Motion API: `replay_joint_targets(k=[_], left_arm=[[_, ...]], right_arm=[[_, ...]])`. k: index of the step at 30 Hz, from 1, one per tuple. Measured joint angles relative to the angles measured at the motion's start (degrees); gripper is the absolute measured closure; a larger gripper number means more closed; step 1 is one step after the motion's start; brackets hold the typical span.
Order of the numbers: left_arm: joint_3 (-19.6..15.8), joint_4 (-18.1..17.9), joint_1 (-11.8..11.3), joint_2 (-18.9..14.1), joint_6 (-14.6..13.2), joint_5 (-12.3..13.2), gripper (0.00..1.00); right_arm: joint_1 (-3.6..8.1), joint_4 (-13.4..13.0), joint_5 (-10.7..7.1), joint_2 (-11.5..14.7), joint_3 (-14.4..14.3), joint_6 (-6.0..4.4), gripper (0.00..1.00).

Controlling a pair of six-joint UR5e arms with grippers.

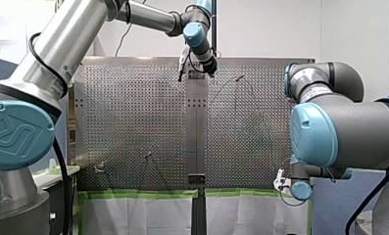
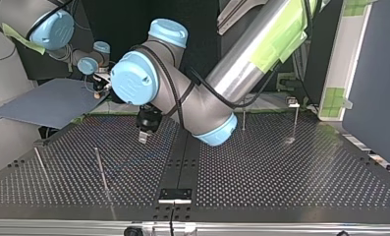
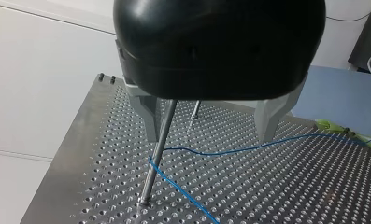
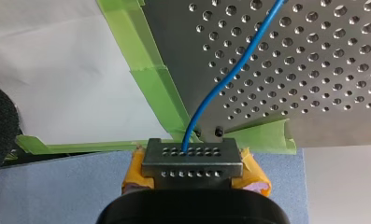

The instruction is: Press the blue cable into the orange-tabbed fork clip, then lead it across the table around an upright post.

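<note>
Left wrist view showed my left gripper [image 3: 209, 137] with its two grey fingers spread apart over the perforated table [image 3: 314, 186]. A thin metal post [image 3: 156, 154] stood upright just beside one finger, and a second post [image 3: 195, 111] stood farther ahead. The blue cable [image 3: 248, 147] was thin and bright. It ran across the table under the gripper, bent around the near post and went on toward the camera.

Right wrist view had my right gripper [image 4: 190, 151] clamped on the cable. The cable rose from between the gripper's holed metal plates and yellow pads [image 4: 253, 172] and passed over the table edge, beside strips of green tape [image 4: 150, 84]. A grey-blue board [image 4: 57, 186] lay under that gripper.

In the top view my left arm filled the upper middle of the frame and hid much of the table behind it. The cable showed only faintly at centre left, near one of the posts.
</note>
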State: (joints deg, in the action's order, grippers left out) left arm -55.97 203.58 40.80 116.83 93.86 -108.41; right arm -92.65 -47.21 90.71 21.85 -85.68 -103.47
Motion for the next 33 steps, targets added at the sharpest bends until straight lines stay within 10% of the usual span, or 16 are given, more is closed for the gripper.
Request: replay_joint_targets(k=[23,33], left_arm=[[-2.36,-0.77,0.01,-2.28,0.24,-0.63,0.0],[-7.25,-5.52,-1.07,-7.16,4.74,3.61,0.0]], right_arm=[[-0.07,0.0,0.0,-0.01,0.0,-0.08,1.0],[-0.16,-0.02,0.0,-0.01,0.01,0.08,1.0]])
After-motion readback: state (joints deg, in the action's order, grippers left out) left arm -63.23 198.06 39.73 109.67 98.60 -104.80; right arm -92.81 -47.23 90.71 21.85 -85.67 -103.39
